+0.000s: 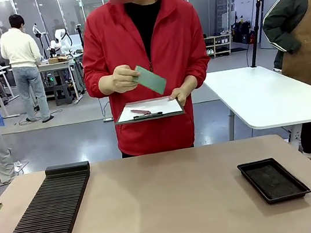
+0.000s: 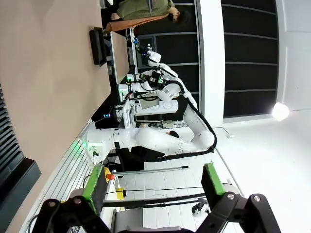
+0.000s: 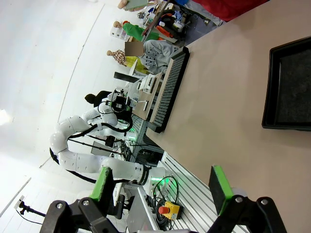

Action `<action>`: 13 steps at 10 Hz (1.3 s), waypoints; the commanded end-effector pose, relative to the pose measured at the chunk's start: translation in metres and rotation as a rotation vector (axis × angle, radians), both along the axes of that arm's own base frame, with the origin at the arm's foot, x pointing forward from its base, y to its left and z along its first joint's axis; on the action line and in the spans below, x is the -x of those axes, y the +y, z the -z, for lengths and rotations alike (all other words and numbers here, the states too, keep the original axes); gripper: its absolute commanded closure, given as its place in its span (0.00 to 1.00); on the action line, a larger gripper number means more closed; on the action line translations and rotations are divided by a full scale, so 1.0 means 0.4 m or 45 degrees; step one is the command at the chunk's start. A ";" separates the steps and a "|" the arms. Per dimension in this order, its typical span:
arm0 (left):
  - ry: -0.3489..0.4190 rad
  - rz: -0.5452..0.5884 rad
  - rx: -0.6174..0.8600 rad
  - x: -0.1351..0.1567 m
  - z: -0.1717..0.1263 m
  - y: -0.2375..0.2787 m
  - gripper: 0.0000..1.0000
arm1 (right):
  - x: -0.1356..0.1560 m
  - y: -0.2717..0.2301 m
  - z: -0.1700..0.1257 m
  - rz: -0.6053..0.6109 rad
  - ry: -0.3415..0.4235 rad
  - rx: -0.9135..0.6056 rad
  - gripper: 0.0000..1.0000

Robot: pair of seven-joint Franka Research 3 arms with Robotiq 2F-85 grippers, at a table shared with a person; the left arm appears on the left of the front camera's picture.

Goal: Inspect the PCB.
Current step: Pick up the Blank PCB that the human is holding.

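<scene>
Standing at the far side of the worktop (image 1: 175,207), a person (image 1: 144,42) in a red jacket holds the PCB (image 1: 151,79) at chest height in one hand (image 1: 116,79). Board is tilted, green face toward the camera, well above the worktop. The other hand (image 1: 180,95) supports a clipboard (image 1: 150,109) with white paper just below the PCB. A pen (image 1: 148,116) lies on the paper. On the worktop, a black slotted rack (image 1: 47,217) sits at the robot's left and a shallow black tray (image 1: 273,180) at the robot's right. The two are well apart, with bare surface between.

Left wrist view: left claw (image 2: 153,187) open, green pads spread wide, nothing between them. Worktop runs up the picture's left side, with a corner of the rack at the lower left and the tray near the top edge. The white right arm (image 2: 160,141) sits folded beyond the claw.

Right wrist view: right claw (image 3: 163,188) open as well, pads far apart, empty. Tray lies at the picture's right edge and the rack farther along the worktop. The white left arm (image 3: 71,155) curls at picture left. A patch of red jacket shows at the top right corner.
</scene>
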State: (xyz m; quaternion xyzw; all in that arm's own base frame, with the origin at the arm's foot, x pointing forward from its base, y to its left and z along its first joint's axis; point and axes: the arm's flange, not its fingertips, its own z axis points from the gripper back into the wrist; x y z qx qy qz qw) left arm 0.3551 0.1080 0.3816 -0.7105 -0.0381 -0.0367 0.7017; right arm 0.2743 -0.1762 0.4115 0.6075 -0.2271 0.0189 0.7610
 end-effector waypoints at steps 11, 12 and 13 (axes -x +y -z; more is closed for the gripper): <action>0.003 -0.004 -0.005 0.000 0.000 0.000 0.00 | -0.001 -0.001 -0.004 0.001 -0.021 -0.011 0.00; 0.003 -0.004 -0.005 0.000 0.000 0.000 0.00 | -0.001 -0.001 -0.004 0.001 -0.021 -0.011 0.00; 0.003 -0.004 -0.005 0.000 0.000 0.000 0.00 | -0.001 -0.001 -0.004 0.001 -0.021 -0.011 0.00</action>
